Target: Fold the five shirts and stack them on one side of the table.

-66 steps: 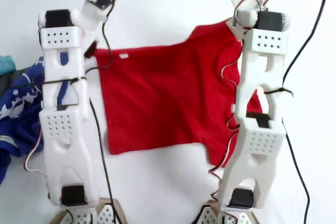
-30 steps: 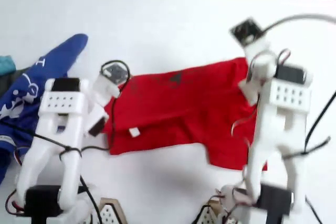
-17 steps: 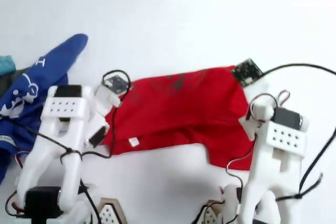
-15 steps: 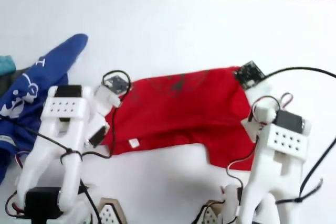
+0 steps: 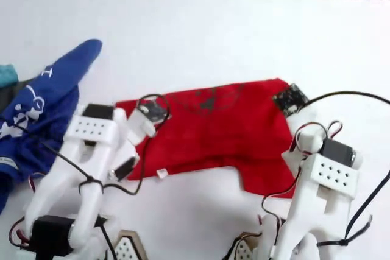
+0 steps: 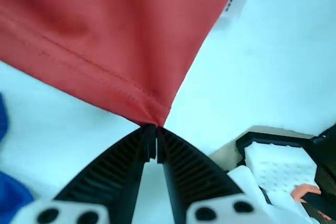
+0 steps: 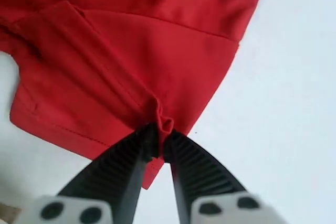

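Note:
A red shirt [image 5: 219, 129] lies folded over on itself across the middle of the white table [image 5: 201, 35]. My left gripper [image 5: 145, 127] is at the shirt's left end, and in the left wrist view the left gripper [image 6: 152, 132] is shut on a hemmed corner of the red shirt [image 6: 100, 30], with a white label [image 6: 231, 1] nearby. My right gripper [image 5: 294, 114] is at the shirt's right end. The right wrist view has the right gripper [image 7: 159, 137] shut on a bunched fold of the red shirt [image 7: 136, 40] beside a sleeve.
A crumpled blue shirt [image 5: 42, 105] with white print lies at the table's left side, with a teal cloth [image 5: 6, 75] behind it. Cables trail from both arms. An arm's base [image 6: 278, 166] stands close to the near table edge. White table stretches behind the red shirt.
Both arms pulled back toward the near edge, drawing the red shirt's far edge over so it folded in half. The left arm then shifted right. The blue shirt's sleeve came into sight.

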Controlling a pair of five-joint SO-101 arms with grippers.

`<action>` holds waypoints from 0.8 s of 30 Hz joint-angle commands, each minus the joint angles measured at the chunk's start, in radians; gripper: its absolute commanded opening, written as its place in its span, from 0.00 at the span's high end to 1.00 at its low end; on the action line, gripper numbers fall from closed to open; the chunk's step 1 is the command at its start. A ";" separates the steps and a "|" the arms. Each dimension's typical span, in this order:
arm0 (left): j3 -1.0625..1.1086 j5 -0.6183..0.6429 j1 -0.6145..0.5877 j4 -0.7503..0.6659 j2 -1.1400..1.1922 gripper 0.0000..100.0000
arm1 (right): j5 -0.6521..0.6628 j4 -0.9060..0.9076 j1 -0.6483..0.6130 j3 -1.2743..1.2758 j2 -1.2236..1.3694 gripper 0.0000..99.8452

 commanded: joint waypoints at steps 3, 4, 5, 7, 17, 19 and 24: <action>0.045 0.003 0.008 -0.060 -0.032 0.98 | 0.063 0.002 0.056 0.037 -0.031 0.98; 0.045 0.003 0.008 -0.060 -0.032 0.98 | 0.084 0.002 0.082 0.038 -0.031 0.98; 0.042 0.002 0.008 -0.060 -0.032 0.98 | 0.107 0.002 0.111 0.038 -0.031 0.98; 0.042 0.002 0.008 -0.064 -0.032 0.98 | 0.157 0.002 0.166 0.038 -0.031 0.98; 0.044 0.006 0.014 -0.074 -0.026 0.98 | 0.233 -0.070 0.186 0.155 -0.031 0.98; 0.047 0.003 0.014 -0.074 -0.026 0.98 | 0.233 -0.088 0.157 0.180 -0.031 0.98; 0.041 0.002 0.008 -0.068 -0.032 0.98 | 0.229 -0.105 0.136 0.183 -0.031 0.97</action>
